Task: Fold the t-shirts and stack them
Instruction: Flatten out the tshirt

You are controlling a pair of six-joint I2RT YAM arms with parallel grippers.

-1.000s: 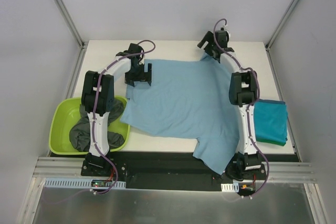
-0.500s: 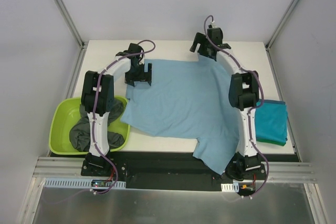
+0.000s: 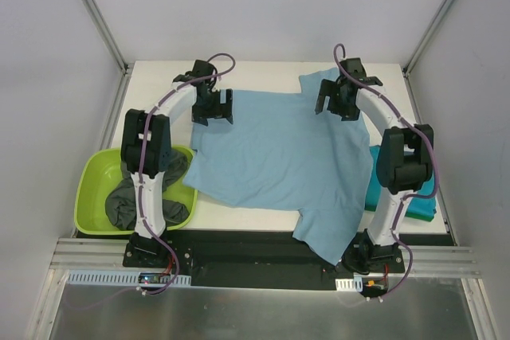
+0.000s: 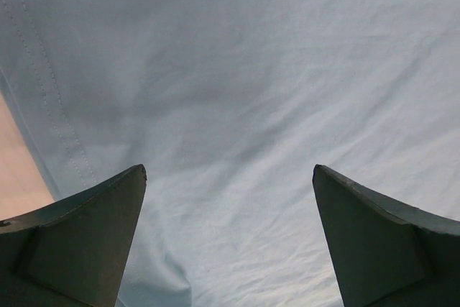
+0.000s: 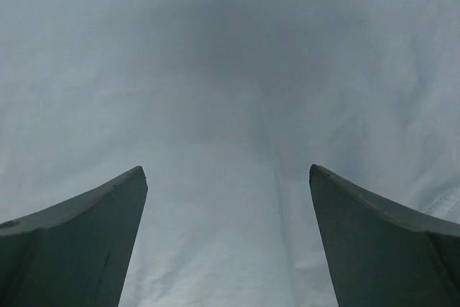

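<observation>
Both grippers are wide open and holding nothing: left gripper (image 4: pixel 228 169) over the far-left edge of the light blue t-shirt (image 3: pixel 271 153), right gripper (image 5: pixel 226 169) over its far-right side. Shirt's spread flat on the table (image 3: pixel 151 85), near-right corner drooping off the near edge. Thin, floppy cloth, so I'd pinch hems or corners.

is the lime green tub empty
No, bunched dark grey cloth lies inside the lime-green tub, as the top view shows.
</observation>
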